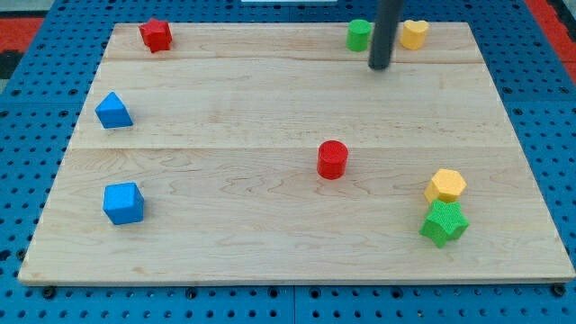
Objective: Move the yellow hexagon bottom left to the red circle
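The yellow hexagon (445, 185) lies near the board's right edge, touching the green star (444, 223) just below it. The red circle (332, 159) stands near the board's middle, to the left of the hexagon and a little higher. My tip (380, 66) is near the view's top, far above both, between the green circle (359, 35) and a second yellow block (413, 34).
A red block (156, 35) sits at the top left. A blue triangle-like block (113, 111) and a blue cube (122, 202) lie along the left side. The wooden board (270, 261) rests on a blue pegboard.
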Robot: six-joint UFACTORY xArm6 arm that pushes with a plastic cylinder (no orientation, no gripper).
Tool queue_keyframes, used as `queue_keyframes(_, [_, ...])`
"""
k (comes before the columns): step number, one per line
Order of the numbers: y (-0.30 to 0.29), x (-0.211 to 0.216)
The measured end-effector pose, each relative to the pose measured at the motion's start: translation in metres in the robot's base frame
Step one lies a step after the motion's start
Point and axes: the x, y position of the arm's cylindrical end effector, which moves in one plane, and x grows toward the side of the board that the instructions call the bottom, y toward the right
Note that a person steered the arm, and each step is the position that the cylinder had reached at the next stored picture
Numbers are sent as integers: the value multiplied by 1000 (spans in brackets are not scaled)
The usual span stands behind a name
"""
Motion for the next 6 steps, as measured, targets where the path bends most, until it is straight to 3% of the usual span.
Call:
queue_keyframes(1, [51, 112])
queue_keyframes(2, [82, 184])
queue_keyframes(3, [69, 182])
queue_keyframes(6, [-81, 171])
